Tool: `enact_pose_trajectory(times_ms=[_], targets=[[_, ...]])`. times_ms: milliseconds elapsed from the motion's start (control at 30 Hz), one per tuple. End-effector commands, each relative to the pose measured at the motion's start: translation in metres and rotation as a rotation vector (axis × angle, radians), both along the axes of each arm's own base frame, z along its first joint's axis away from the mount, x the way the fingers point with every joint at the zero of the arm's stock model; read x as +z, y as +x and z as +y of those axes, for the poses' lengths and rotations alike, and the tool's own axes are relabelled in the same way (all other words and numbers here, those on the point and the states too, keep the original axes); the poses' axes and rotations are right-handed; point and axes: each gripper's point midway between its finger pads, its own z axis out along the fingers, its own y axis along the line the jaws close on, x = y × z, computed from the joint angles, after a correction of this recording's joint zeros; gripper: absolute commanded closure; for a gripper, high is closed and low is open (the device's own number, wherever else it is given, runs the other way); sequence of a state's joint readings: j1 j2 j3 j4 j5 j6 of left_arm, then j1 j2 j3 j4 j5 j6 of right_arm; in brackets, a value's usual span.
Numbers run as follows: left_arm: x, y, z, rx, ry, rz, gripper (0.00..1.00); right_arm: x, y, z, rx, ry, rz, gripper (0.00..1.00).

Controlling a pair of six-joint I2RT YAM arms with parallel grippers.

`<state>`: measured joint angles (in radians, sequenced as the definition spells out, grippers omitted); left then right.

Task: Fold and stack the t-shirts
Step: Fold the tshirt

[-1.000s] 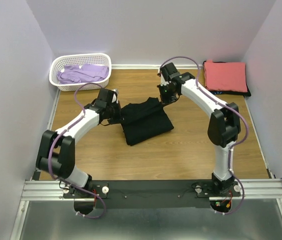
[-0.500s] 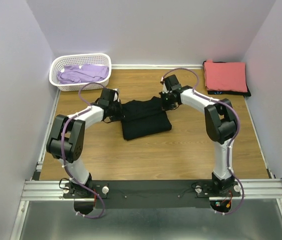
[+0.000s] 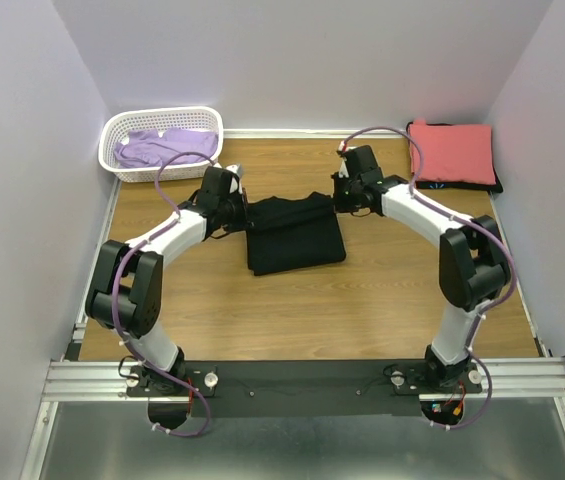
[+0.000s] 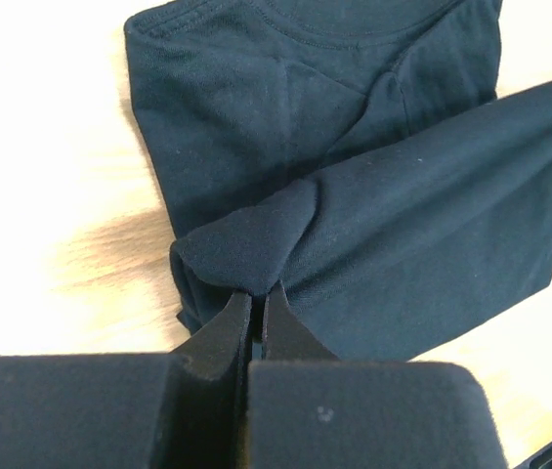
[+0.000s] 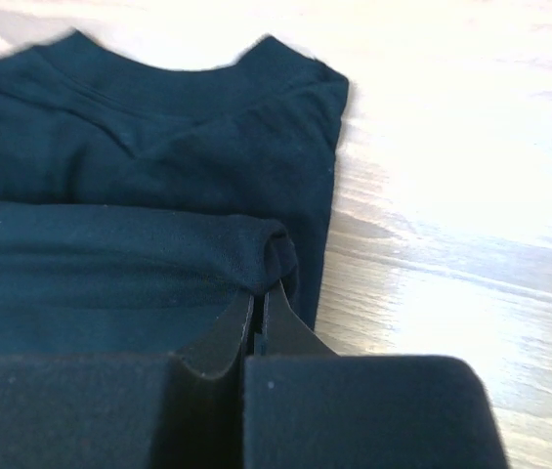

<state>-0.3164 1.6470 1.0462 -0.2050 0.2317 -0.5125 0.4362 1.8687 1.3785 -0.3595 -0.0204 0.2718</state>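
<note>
Wooden tabletop (image 3: pixel 292 310), lilac walls. Mid-tabletop between the arms lies the black tee (image 3: pixel 295 240), half folded. At its left edge the left gripper (image 4: pixel 258 296) is clamped on a raised fold of cloth. The right gripper (image 5: pixel 258 298) pinches the same fold at the right edge. Beyond the fold the collar (image 5: pixel 188 78) lies flat. Step looks like folding the hem half over toward the collar. Next move likely needs both arms carrying the fold forward evenly, laying it down, then letting go. Far right: folded coral tee (image 3: pixel 450 150). Far left: lavender tee (image 3: pixel 167 147) in basket (image 3: pixel 112 150).
</note>
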Motion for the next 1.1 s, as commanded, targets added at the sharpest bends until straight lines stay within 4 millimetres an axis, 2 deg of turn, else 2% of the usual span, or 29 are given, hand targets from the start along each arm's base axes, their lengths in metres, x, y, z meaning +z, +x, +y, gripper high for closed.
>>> enact_pose_trajectory(times_ms=[0, 100, 333, 367, 500, 700, 733, 800, 833, 867, 933, 967, 1000, 1033, 1067], targets=[[0.022, 0.012, 0.006, 0.022, 0.026, -0.078, 1.00, 0.017, 0.012, -0.028, -0.117, -0.050, -0.094, 0.99], [0.015, 0.016, 0.006, 0.024, 0.039, -0.071, 1.00, 0.008, 0.012, -0.030, -0.128, -0.065, -0.083, 1.00], [-0.025, 0.030, 0.005, 0.030, 0.076, -0.003, 1.00, -0.045, 0.013, -0.036, -0.161, -0.108, 0.005, 0.99], [-0.023, 0.032, 0.004, 0.031, 0.076, -0.009, 1.00, -0.048, 0.013, -0.036, -0.164, -0.108, 0.007, 0.99], [-0.042, 0.039, 0.004, 0.044, 0.092, 0.020, 1.00, -0.063, 0.015, -0.042, -0.181, -0.121, 0.016, 0.99], [-0.054, 0.043, 0.009, 0.070, 0.117, 0.037, 0.99, -0.069, 0.015, -0.046, -0.188, -0.130, 0.016, 0.98], [-0.054, 0.041, 0.010, 0.074, 0.114, 0.041, 0.95, -0.069, 0.015, -0.046, -0.184, -0.129, 0.015, 0.96], [-0.052, 0.041, 0.011, 0.081, 0.114, 0.035, 0.82, -0.064, 0.015, -0.045, -0.175, -0.121, 0.009, 0.91], [-0.045, 0.041, 0.011, 0.086, 0.109, 0.021, 0.66, -0.053, 0.014, -0.044, -0.169, -0.110, -0.009, 0.87], [-0.039, 0.040, 0.011, 0.085, 0.107, 0.010, 0.59, -0.047, 0.014, -0.042, -0.165, -0.100, -0.020, 0.80], [-0.015, 0.042, 0.010, 0.086, 0.088, -0.038, 0.45, -0.031, 0.014, -0.040, -0.150, -0.081, -0.047, 0.73], [-0.006, 0.042, 0.010, 0.088, 0.084, -0.055, 0.33, -0.013, 0.015, -0.037, -0.139, -0.054, -0.077, 0.68], [0.012, 0.042, 0.009, 0.089, 0.072, -0.091, 0.28, 0.001, 0.014, -0.034, -0.130, -0.034, -0.096, 0.62], [0.023, 0.042, 0.010, 0.094, 0.067, -0.110, 0.24, 0.001, 0.013, -0.034, -0.129, -0.035, -0.095, 0.59], [0.043, 0.041, 0.010, 0.100, 0.061, -0.150, 0.21, 0.015, 0.011, -0.029, -0.119, -0.014, -0.117, 0.55]])
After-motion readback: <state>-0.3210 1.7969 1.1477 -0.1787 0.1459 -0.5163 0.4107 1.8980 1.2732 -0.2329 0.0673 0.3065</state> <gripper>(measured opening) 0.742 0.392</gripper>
